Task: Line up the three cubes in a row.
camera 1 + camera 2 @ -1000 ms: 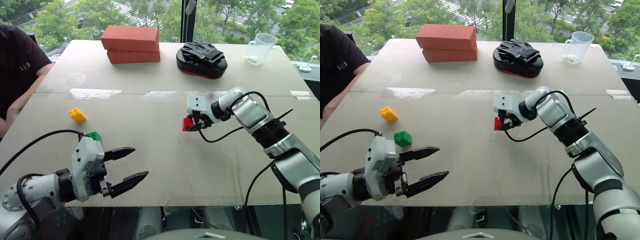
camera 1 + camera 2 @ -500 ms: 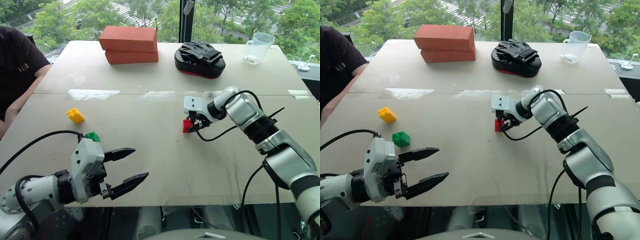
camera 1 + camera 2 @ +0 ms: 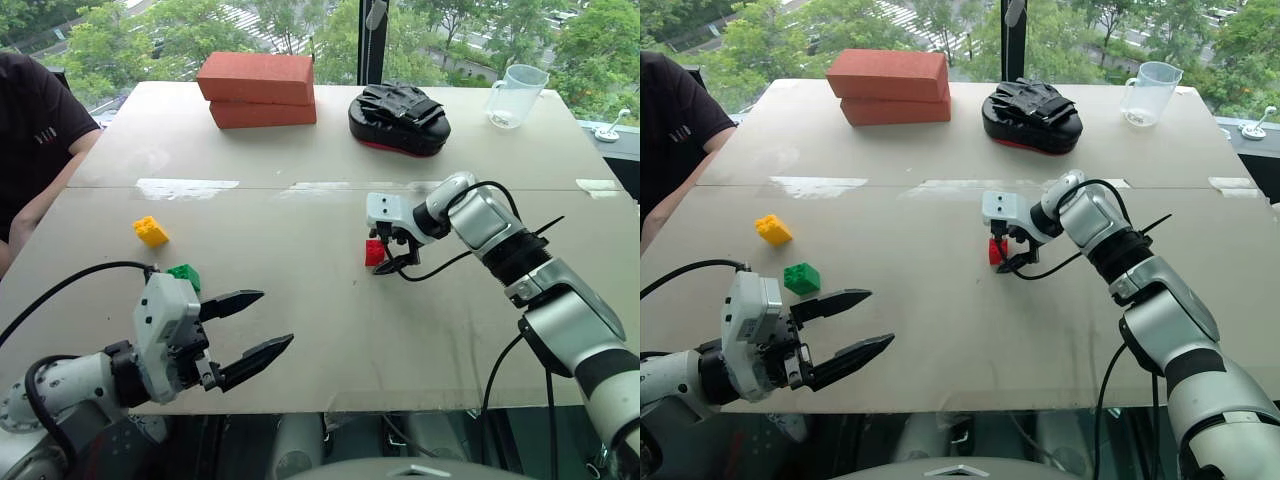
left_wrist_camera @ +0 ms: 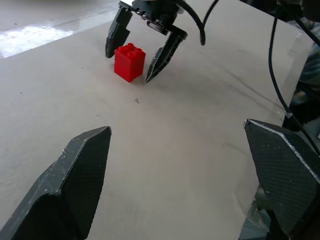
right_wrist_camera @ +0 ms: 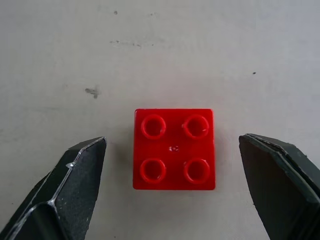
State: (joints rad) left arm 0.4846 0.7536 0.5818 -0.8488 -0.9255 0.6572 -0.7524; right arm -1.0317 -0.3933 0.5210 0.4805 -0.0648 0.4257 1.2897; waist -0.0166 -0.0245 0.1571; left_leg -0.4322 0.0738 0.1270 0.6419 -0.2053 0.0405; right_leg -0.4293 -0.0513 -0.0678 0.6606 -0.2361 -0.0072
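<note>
The green cube [image 3: 802,278] sits on the table [image 3: 960,330] just beyond the left gripper [image 3: 855,326], whose fingers are spread and empty. Just past it lies the yellow cube [image 3: 773,229]. Well to the right, the red cube [image 5: 174,148] stands studs-up between the right gripper's [image 4: 138,58] parted fingers, apparently untouched.

The red cube [image 5: 174,149] is glossy plastic on a matt, faintly scuffed table [image 5: 200,50].

Green cube [image 3: 185,275] partly behind left claw's [image 3: 240,330] housing
</note>
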